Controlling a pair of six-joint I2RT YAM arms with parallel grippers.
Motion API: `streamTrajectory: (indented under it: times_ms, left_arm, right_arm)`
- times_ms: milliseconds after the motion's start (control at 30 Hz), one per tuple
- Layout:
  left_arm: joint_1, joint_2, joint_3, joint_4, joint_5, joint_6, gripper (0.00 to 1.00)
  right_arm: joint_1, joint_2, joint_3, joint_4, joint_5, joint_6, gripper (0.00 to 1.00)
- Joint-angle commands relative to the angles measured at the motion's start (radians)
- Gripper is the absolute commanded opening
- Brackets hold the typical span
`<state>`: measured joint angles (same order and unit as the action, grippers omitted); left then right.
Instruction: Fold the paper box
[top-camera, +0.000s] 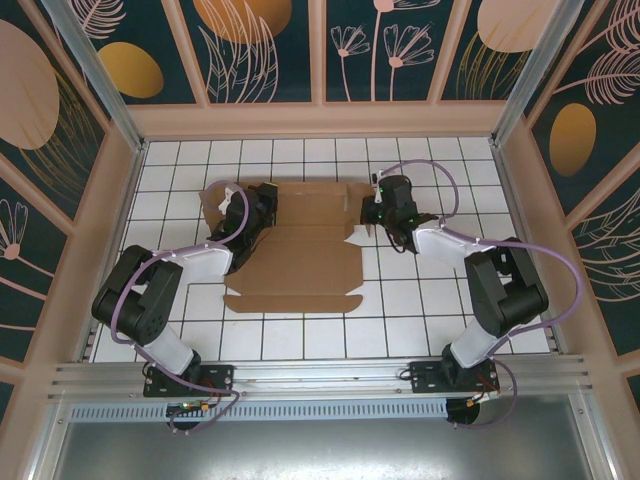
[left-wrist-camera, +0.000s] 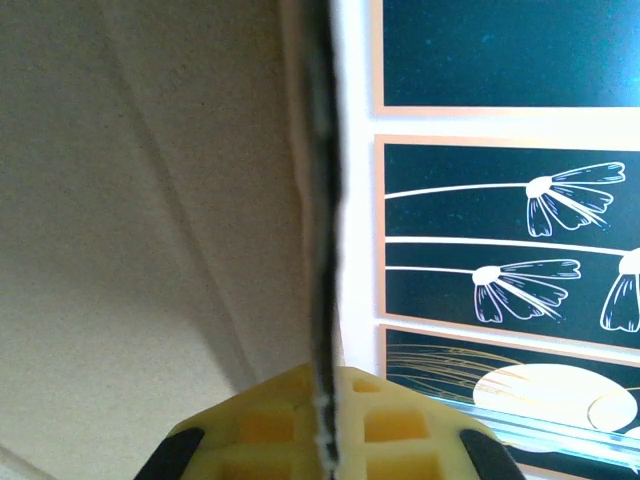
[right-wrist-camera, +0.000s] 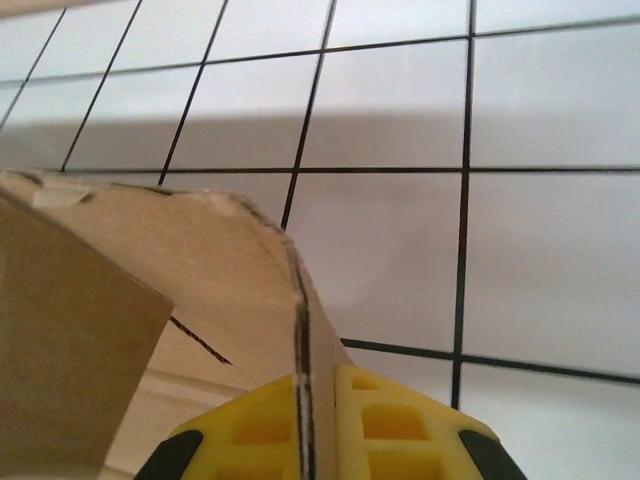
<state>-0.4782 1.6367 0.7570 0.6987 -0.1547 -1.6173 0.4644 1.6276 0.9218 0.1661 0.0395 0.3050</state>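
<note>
**Item 1: paper box** (top-camera: 300, 250). Brown corrugated cardboard, a die-cut sheet with flaps and notches. In the overhead view it lies at the centre of the frame and is mostly flat. A narrow flap strip runs along its lower edge. Its left and right ends are lifted off the surface, where the grippers meet it.

**Item 2: table** (top-camera: 440, 300). White tiles with dark grid lines, carrying the sheet. In the right wrist view the tiles cover the upper and right parts of the frame.

**Item 3: left gripper** (top-camera: 240, 205). In the overhead view it sits at the upper left corner of the sheet. In the left wrist view (left-wrist-camera: 325, 405) its yellow pads (left-wrist-camera: 395, 425) are clenched on a cardboard edge. That edge runs as a dark vertical line from bottom centre to the top of the frame, and the cardboard face spreads across the left half.

**Item 4: right gripper** (top-camera: 372, 225). In the overhead view it sits at the right end of the sheet. In the right wrist view (right-wrist-camera: 318, 405) its yellow pads (right-wrist-camera: 400, 425) are pinched together on a thin upright cardboard flap (curved, with a ragged top edge). The flap rises from bottom centre and bends toward the left of the frame.

**Item 5: wall panels** (top-camera: 400, 50). Dark teal with pale floral line drawings and framed in light wood. They line the top and sides of the overhead view and appear in the right half of the left wrist view.
</note>
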Motion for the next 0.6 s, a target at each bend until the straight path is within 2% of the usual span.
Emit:
streamTrajectory:
  times_ms: [0, 167, 233, 367, 467, 500, 567]
  left_arm:
    - [-0.007, 0.018, -0.033, -0.099, 0.029, 0.008, 0.00]
    - [-0.007, 0.023, -0.032, -0.103, 0.026, 0.004, 0.00]
    - [-0.008, 0.024, -0.028, -0.105, 0.029, 0.001, 0.00]
    - [-0.008, 0.022, -0.025, -0.110, 0.032, 0.004, 0.00]
    - [-0.007, 0.009, -0.031, -0.112, 0.027, 0.011, 0.00]
    - [-0.006, 0.004, -0.032, -0.116, 0.025, 0.013, 0.00]
    - [-0.007, -0.006, -0.040, -0.117, 0.019, 0.018, 0.00]
  right_arm:
    - [0.039, 0.003, 0.004, 0.047, 0.079, 0.325, 0.03]
    - [0.094, 0.059, 0.046, 0.029, 0.099, 0.528, 0.03]
    - [0.121, 0.058, 0.049, 0.020, 0.145, 0.539, 0.03]
    - [0.116, 0.022, 0.026, 0.044, 0.132, 0.465, 0.07]
    - [0.088, -0.044, -0.004, 0.064, 0.031, 0.286, 0.23]
    - [0.064, -0.080, -0.023, 0.075, -0.011, 0.215, 0.31]
    - [0.022, -0.159, -0.075, 0.107, -0.077, 0.124, 0.56]
